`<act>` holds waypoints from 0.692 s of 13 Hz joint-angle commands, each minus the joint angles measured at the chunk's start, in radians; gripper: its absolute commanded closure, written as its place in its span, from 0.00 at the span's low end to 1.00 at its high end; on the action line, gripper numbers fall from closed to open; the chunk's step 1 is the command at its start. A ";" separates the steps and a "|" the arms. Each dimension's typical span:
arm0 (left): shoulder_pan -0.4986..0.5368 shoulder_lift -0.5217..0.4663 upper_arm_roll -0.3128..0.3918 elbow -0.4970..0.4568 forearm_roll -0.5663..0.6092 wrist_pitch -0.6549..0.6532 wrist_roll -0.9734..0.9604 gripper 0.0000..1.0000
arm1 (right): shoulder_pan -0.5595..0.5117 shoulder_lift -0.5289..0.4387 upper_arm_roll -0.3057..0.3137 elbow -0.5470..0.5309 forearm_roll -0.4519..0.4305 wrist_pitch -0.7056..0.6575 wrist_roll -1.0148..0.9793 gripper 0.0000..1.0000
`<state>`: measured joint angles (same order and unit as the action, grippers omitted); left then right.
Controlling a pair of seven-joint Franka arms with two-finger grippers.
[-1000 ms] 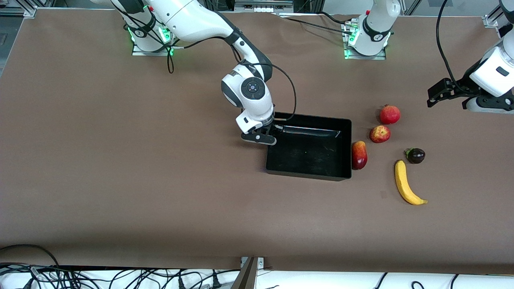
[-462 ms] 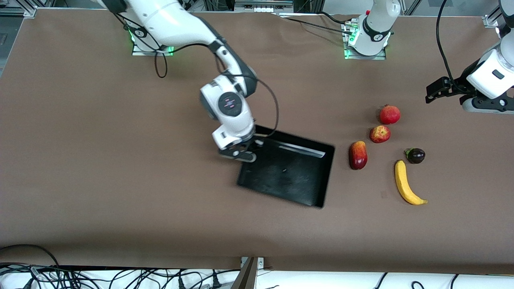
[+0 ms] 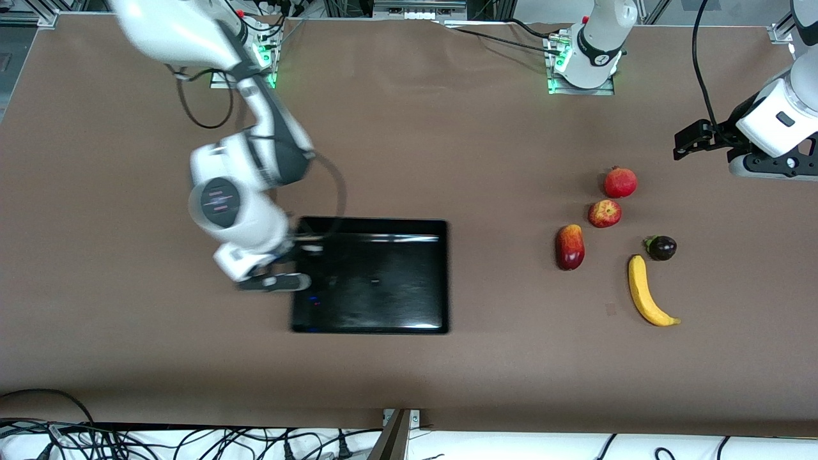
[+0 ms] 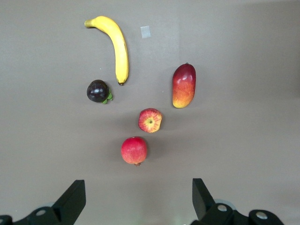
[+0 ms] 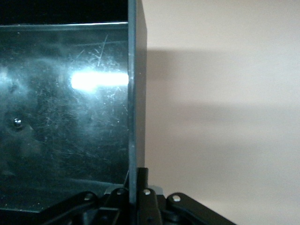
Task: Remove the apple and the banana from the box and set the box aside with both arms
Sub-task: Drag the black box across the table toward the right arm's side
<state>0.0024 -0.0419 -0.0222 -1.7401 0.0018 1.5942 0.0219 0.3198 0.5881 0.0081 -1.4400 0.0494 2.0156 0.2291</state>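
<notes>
My right gripper (image 3: 295, 255) is shut on the wall of the black box (image 3: 383, 300) at the end toward the right arm; the wall (image 5: 137, 93) runs between its fingers in the right wrist view. The box hangs empty above the table. The pomegranate (image 3: 620, 182), apple (image 3: 604, 213), mango (image 3: 570, 246), dark purple fruit (image 3: 661, 247) and banana (image 3: 647, 292) lie grouped toward the left arm's end. My left gripper (image 3: 685, 142) is open and empty, above the table beside the pomegranate (image 4: 134, 150). Its view also shows the apple (image 4: 150, 120), mango (image 4: 183, 86), purple fruit (image 4: 98, 91) and banana (image 4: 115, 45).
A brown mat (image 3: 128, 332) covers the table. Cables lie along the edge nearest the front camera. A small pale patch (image 3: 611, 309) marks the mat beside the banana.
My right gripper has lifted and carried the box away from the fruits toward the right arm's end and nearer the front camera, turning it. The left gripper shifted slightly.
</notes>
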 commanded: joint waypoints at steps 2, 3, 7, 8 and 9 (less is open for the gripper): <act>-0.010 -0.012 0.004 -0.004 0.020 -0.054 -0.005 0.00 | -0.207 -0.090 0.024 -0.172 0.021 0.021 -0.297 1.00; -0.010 -0.022 0.007 -0.001 0.020 -0.072 -0.004 0.00 | -0.249 -0.090 0.024 -0.187 0.021 0.032 -0.353 1.00; -0.012 0.000 0.010 0.005 0.020 -0.022 -0.005 0.00 | -0.321 -0.137 0.007 -0.369 0.021 0.157 -0.389 1.00; -0.012 0.025 0.004 0.013 0.018 -0.025 -0.010 0.00 | -0.321 -0.154 -0.008 -0.446 0.021 0.234 -0.404 1.00; -0.015 0.016 -0.002 0.005 0.018 -0.033 -0.016 0.00 | -0.321 -0.165 -0.019 -0.511 0.021 0.302 -0.405 1.00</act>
<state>-0.0007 -0.0428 -0.0207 -1.7398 0.0019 1.5567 0.0204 -0.0010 0.5127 -0.0011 -1.7856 0.0505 2.2128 -0.1444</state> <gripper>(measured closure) 0.000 0.965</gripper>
